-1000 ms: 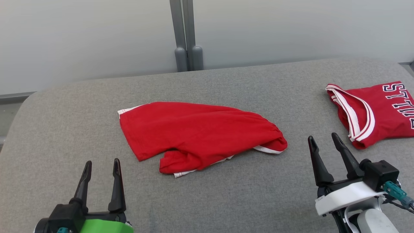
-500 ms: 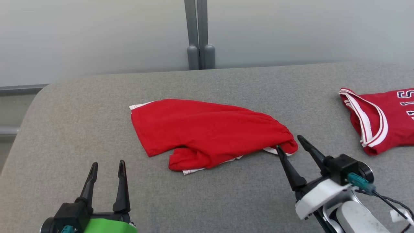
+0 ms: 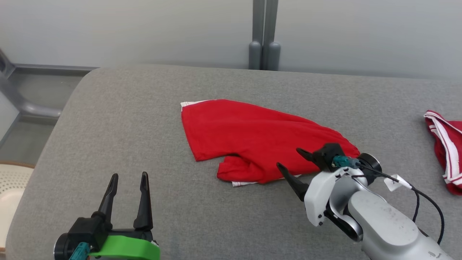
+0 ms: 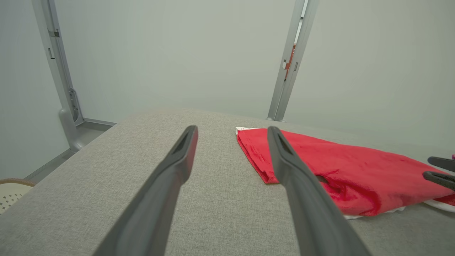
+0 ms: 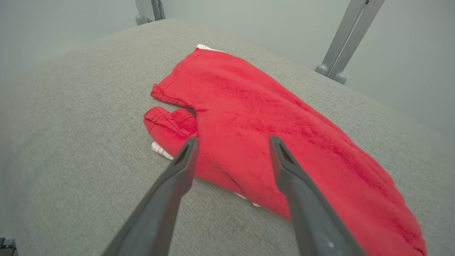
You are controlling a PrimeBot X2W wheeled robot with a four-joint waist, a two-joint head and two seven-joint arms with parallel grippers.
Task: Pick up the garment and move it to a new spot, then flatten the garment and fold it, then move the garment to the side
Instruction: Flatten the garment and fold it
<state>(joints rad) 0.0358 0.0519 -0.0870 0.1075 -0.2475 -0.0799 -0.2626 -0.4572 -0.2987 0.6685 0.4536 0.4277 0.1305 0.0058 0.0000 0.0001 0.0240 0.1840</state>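
Garment (image 3: 260,137): red with white trim, lying crumpled mid-surface (image 3: 126,119), neither flattened nor folded.

Right fingers (image 3: 290,177): spread wide, pinching nothing. The arm comes in from the right and the fingers point left across the garment's near right end, with both tips over red cloth. In the right wrist view the fingers (image 5: 295,185) straddle the garment (image 5: 249,99), and the near hem with its white trim passes beneath them. Can't tell if they touch the cloth.

Left fingers (image 3: 143,202): also spread and empty. They sit at the near left, pointing away from the robot, well apart from the garment. In the left wrist view the fingers (image 4: 170,177) are over bare grey, with the garment (image 4: 348,163) off to the right. The right fingers' tips (image 4: 439,176) show at its far end.

Jersey (image 3: 445,144): red with white stripes, at the surface's right edge, well apart from the garment.

Grey post (image 3: 265,32) stands behind the surface.
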